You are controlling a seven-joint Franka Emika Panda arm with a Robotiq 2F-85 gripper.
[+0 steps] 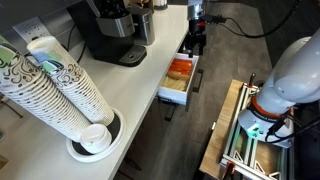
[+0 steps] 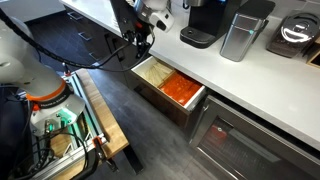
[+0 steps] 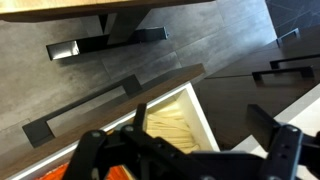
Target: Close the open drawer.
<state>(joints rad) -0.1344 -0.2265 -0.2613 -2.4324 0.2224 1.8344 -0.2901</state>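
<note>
The drawer stands pulled out from under the white counter. It has white sides and holds pale packets and orange-red packets, seen in both exterior views. In the wrist view the drawer lies below me, with its dark brown front panel and bar handle beyond it. My gripper hangs just above one end corner of the drawer, also shown in an exterior view. Its fingers are spread apart and hold nothing. I cannot tell if they touch the drawer.
A coffee machine and stacked paper cups stand on the counter. More closed drawers with bar handles sit beside the open one. A wooden frame with a robot base stands on the dark floor.
</note>
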